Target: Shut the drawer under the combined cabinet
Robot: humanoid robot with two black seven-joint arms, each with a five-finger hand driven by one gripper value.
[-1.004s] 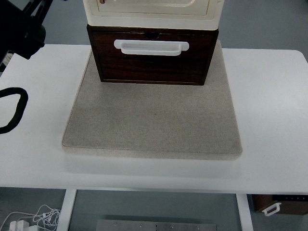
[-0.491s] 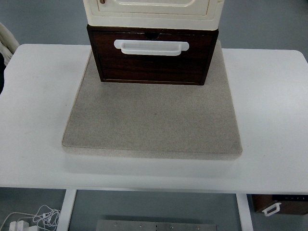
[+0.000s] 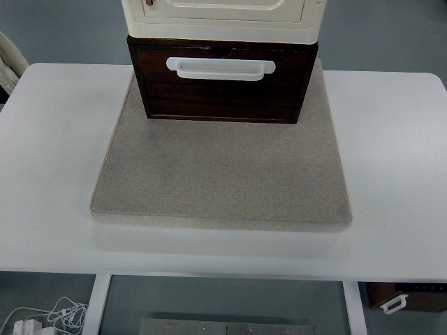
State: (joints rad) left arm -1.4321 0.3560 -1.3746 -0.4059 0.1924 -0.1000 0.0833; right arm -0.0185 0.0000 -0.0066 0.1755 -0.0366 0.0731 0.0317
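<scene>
The dark drawer (image 3: 222,87) with its white handle (image 3: 221,68) seems pushed in under the cream cabinet (image 3: 222,15); no hand shows, so its state cannot be told.

the drawer (image 3: 222,87) was dark brown wood with a reddish cast and a faint grain, and its handle (image 3: 221,68) was white. the cabinet (image 3: 222,15) above it was cream, with a small red mark near its left corner. the mat (image 3: 222,174) under them was a speckled grey-beige, paler along its front edge. the table (image 3: 49,153) was plain white, and so were its legs (image 3: 98,303). the floor (image 3: 377,35) behind was a dull blue-grey. a white cable (image 3: 49,314) lay coiled at the lower left. at the lower right sat a second brown box (image 3: 408,296) with a white handle.
</scene>
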